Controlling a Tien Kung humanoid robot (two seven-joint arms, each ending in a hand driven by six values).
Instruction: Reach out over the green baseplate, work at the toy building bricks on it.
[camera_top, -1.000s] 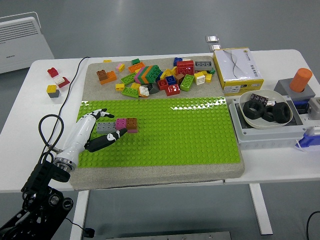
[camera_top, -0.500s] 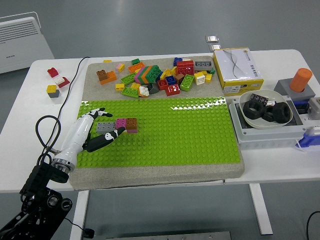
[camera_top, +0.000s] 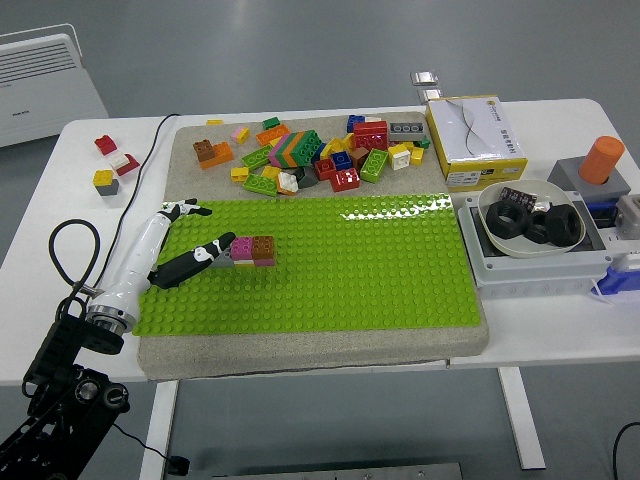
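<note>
I see my left hand spread over the green baseplate near the table's left edge, thumb touching a grey brick.

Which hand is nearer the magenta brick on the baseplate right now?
Left. The left hand lies on the green baseplate just left of the magenta brick, thumb reaching toward it. The right hand is out of view.

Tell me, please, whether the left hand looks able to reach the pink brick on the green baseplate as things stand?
Probably yes: the left hand lies on the green baseplate with a fingertip right beside the pink brick, and nothing stands between them.
</note>
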